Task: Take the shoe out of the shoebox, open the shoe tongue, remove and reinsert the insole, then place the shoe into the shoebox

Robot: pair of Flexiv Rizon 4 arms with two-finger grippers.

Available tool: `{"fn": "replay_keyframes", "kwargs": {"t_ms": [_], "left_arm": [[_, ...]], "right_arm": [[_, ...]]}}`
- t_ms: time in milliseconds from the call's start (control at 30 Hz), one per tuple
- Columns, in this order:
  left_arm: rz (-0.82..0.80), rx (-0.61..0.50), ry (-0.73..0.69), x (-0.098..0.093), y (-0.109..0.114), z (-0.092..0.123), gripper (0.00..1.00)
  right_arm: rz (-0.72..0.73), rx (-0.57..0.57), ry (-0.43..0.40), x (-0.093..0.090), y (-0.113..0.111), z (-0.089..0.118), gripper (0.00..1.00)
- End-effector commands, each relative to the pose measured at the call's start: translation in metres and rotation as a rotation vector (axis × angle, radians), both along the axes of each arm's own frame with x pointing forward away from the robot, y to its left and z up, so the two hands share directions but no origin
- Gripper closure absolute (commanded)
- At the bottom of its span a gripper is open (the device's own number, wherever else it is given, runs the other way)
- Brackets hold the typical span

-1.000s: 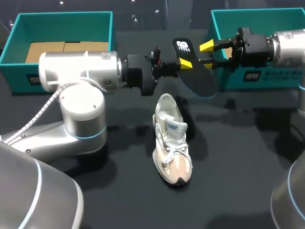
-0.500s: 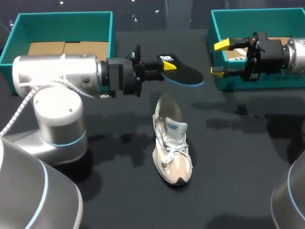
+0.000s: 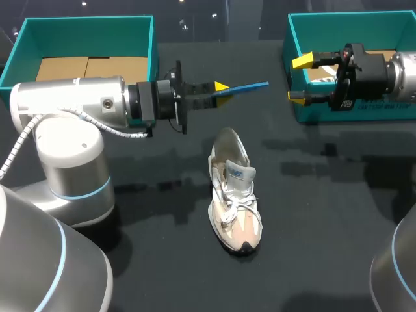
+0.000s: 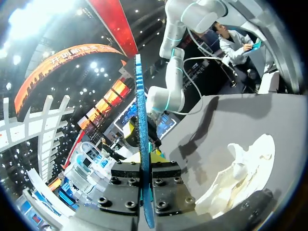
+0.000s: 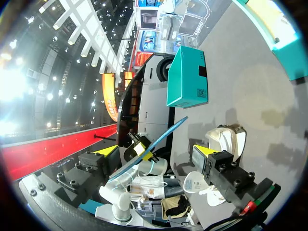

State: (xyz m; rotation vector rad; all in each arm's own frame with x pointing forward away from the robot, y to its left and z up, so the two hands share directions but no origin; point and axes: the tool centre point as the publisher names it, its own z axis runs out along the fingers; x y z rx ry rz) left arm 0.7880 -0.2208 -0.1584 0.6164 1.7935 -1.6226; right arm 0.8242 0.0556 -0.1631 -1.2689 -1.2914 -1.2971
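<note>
Edgewise, left jaws pinch the insole (image 3: 250,86); right jaws gape wide.

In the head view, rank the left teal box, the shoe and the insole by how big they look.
1. left teal box
2. shoe
3. insole, seen edge-on, so only a thin strip shows

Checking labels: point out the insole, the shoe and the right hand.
insole (image 3: 250,86), head view, on its blue edge.
shoe (image 3: 237,207), head view, on the laces.
right hand (image 3: 299,79), head view, midway between its yellow tips.
</note>
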Motion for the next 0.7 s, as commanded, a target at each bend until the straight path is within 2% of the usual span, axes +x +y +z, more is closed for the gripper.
{"fn": "replay_keyframes", "kwargs": {"t_ms": [33, 300, 700], "left_arm": [[0.045, -0.009, 0.089, 0.002, -0.004, 0.001, 1.0], [0.143, -0.075, 0.523, -0.003, 0.002, 0.022, 1.0], [0.234, -0.118, 1.034, -0.012, 0.017, 0.038, 1.0]], "right_arm": [[-0.002, -0.001, 0.0, -0.001, 0.001, 0.0, 0.0], [-0.002, -0.001, 0.0, -0.001, 0.001, 0.0, 0.0], [-0.002, -0.001, 0.0, -0.001, 0.001, 0.0, 0.0]]}}
